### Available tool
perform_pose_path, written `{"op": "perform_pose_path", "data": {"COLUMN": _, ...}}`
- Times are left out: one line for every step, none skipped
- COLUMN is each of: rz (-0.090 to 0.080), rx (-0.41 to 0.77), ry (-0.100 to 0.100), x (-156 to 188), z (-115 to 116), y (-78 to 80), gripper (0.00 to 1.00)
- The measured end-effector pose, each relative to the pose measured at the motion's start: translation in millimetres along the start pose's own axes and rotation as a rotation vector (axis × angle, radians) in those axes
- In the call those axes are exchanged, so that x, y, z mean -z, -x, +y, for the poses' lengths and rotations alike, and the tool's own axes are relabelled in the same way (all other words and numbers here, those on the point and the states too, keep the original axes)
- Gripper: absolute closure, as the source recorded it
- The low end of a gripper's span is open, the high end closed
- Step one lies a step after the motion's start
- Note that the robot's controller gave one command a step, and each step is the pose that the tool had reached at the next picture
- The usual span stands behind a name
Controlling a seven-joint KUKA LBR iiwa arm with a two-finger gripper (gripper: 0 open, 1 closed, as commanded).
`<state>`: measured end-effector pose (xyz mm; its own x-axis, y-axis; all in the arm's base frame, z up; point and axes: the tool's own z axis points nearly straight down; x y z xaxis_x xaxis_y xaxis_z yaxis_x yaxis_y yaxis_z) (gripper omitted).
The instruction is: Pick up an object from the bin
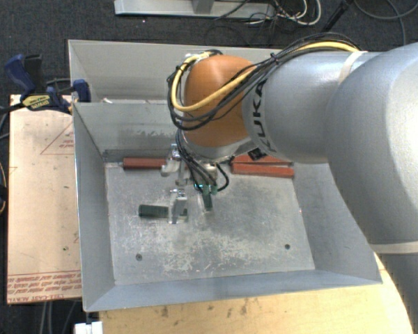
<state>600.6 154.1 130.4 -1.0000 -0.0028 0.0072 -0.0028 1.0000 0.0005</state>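
Note:
My gripper [193, 206] hangs low over the middle of the bin floor, open, with bare floor between its fingers. One fingertip [177, 210] stands right beside a small dark flat block [152, 211], which lies just to its left on the floor. The other fingertip [207, 200] is a little further right. Whether the left fingertip touches the block is not clear.
Separate red-brown bars lie along the back wall of the bin, one at the left of the gripper and two side by side at its right. The arm covers the bin's right side.

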Motion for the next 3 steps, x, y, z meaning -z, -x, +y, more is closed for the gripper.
{"op": "perform_pose_path", "data": {"rz": -0.007, "rx": -0.003, "ry": 0.001, "x": 5, "z": -1, "y": 2.0, "gripper": 0.0}}
{"op": "perform_pose_path", "data": {"rz": -0.028, "rx": 0.052, "ry": 0.008, "x": -52, "z": 28, "y": -18.1, "gripper": 1.0}}
{"op": "perform_pose_path", "data": {"rz": -0.028, "rx": 0.051, "ry": 0.008, "x": -52, "z": 28, "y": -18.1, "gripper": 1.0}}
